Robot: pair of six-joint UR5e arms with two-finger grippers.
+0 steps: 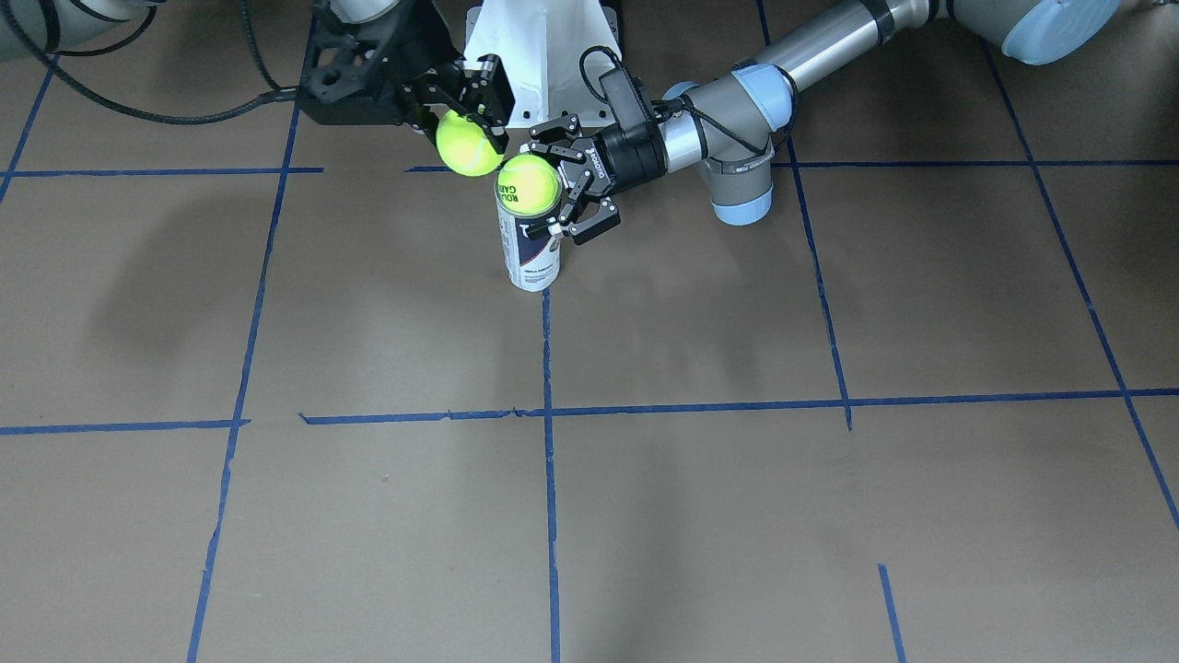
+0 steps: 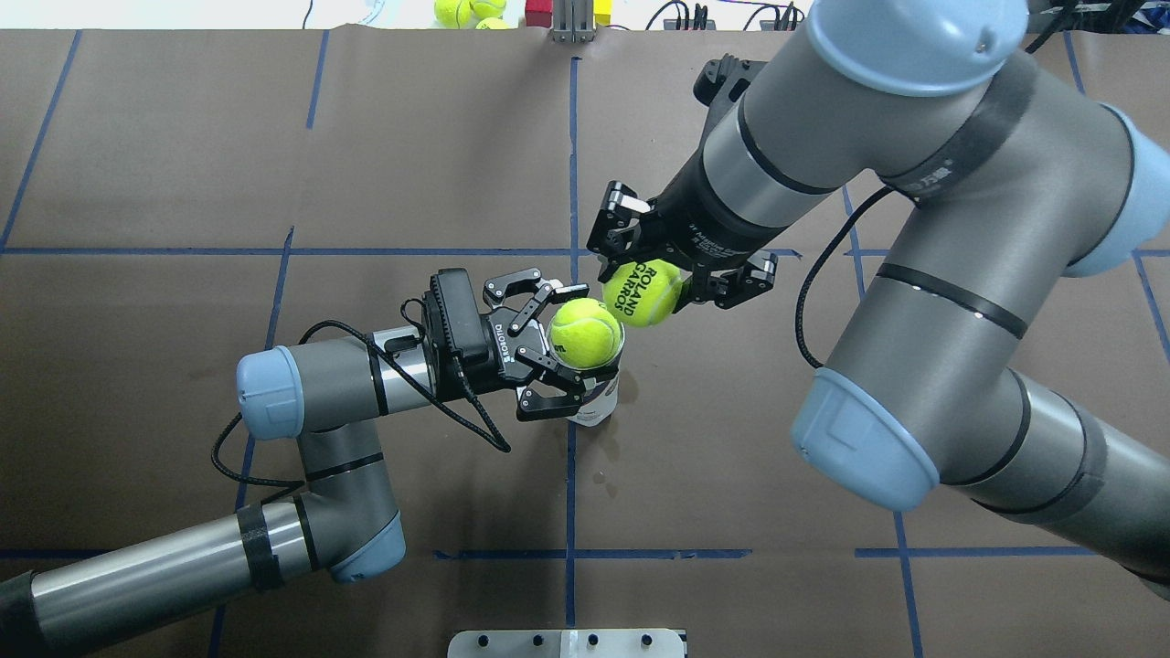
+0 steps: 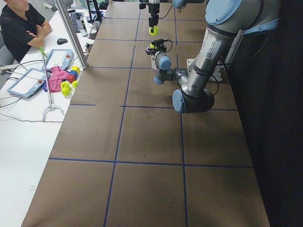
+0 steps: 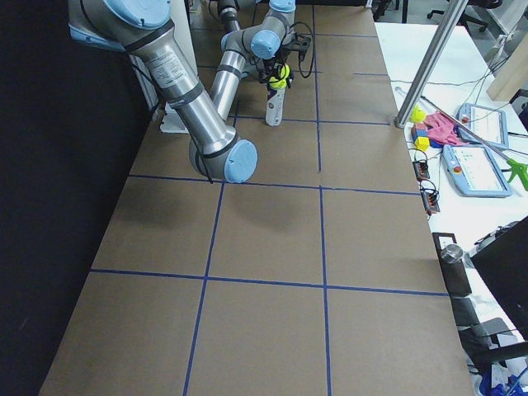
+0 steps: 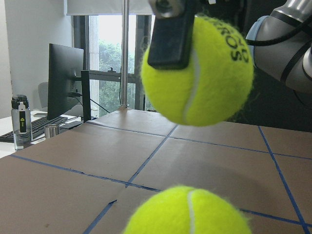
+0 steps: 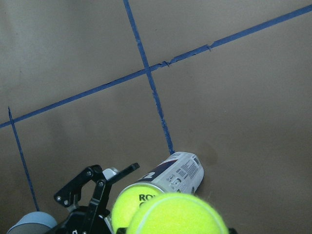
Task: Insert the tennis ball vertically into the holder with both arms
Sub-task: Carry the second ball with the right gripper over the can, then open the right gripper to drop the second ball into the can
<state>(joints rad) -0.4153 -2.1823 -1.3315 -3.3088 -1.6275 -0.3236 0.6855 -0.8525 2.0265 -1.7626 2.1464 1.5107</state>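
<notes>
The holder [image 1: 530, 258] stands upright on the table, a clear can with a navy-and-white label; it also shows in the overhead view [image 2: 599, 407] and the right wrist view [image 6: 178, 170]. A tennis ball [image 1: 528, 184] [image 2: 585, 334] sits in its mouth. My left gripper [image 1: 551, 189] [image 2: 574, 347] comes in level and its open fingers straddle the can's top. My right gripper [image 1: 468, 138] [image 2: 649, 288] is shut on a second tennis ball [image 1: 468, 145] [image 2: 643, 292] with dark lettering. It holds that ball above and just beside the can's mouth, close to the seated ball [image 5: 190, 212].
The white pedestal base [image 1: 543, 55] stands right behind the can. Spare balls [image 2: 466, 11] and coloured blocks [image 2: 567, 14] lie past the far edge. A metal post [image 3: 71, 33] and a seated operator [image 3: 19, 23] are at the side desk. Blue tape lines cross the brown tabletop.
</notes>
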